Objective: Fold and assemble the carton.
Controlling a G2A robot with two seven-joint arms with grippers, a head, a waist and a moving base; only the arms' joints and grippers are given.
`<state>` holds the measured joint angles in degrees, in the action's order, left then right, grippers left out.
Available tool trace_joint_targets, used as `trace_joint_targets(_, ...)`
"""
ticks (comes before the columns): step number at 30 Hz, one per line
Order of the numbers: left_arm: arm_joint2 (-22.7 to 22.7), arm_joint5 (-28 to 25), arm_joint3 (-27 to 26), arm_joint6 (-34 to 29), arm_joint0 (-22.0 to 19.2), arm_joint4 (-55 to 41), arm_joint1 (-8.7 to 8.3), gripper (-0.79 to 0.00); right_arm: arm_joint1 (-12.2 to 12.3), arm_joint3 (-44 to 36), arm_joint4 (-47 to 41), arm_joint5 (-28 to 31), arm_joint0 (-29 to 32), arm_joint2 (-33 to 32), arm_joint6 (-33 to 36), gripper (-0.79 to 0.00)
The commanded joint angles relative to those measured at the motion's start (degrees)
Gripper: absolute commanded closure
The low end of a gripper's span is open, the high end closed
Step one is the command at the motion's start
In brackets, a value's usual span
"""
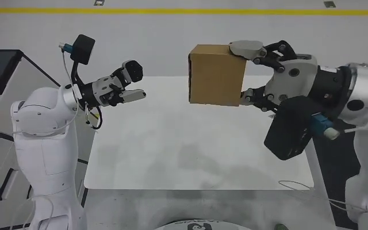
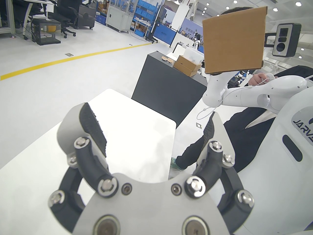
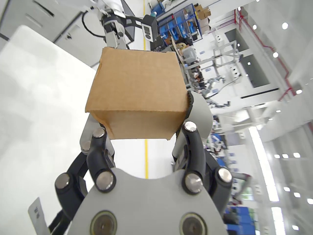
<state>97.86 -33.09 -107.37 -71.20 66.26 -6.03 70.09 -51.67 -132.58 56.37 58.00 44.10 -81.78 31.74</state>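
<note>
A brown carton (image 1: 217, 75), folded into a closed box shape, hangs in the air above the far edge of the white table (image 1: 195, 155). My right gripper (image 1: 244, 72) is shut on the carton (image 3: 137, 91), one finger on each of two opposite sides. In the left wrist view the carton (image 2: 233, 41) shows farther off, raised above the table. My left gripper (image 1: 136, 87) stands open over the table's left edge, about a carton's width from the box, with nothing between its fingers (image 2: 94, 128).
A black stand (image 2: 168, 91) with flat cartons on top sits beyond the table's far corner. A person in dark clothes sits beside the table in the left wrist view. A yellow floor line (image 1: 184, 10) runs behind.
</note>
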Motion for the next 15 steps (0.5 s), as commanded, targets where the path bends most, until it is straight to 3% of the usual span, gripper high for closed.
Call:
trace_joint_targets(1,0.0,0.0,0.0,0.0,0.0,0.0,0.0,-0.785,0.99,0.0,12.87,0.0,-0.32,0.77,-9.96,0.0)
trace_joint_targets(2,0.0,0.0,0.0,0.0,0.0,0.0,0.0,-0.785,1.4,0.76,16.94,0.0,0.02,1.05,-14.05,0.0)
trace_joint_targets(10,0.0,0.0,0.0,0.0,0.0,0.0,0.0,-0.785,1.4,0.76,16.94,0.0,0.02,1.05,-14.05,0.0)
trace_joint_targets(12,0.0,0.0,0.0,0.0,0.0,0.0,0.0,-0.785,1.84,-2.07,23.01,0.0,-1.02,1.83,-14.31,0.0)
trace_joint_targets(15,0.0,0.0,0.0,0.0,0.0,0.0,0.0,-0.785,2.64,-2.07,31.79,0.0,-3.72,3.14,-21.83,0.0)
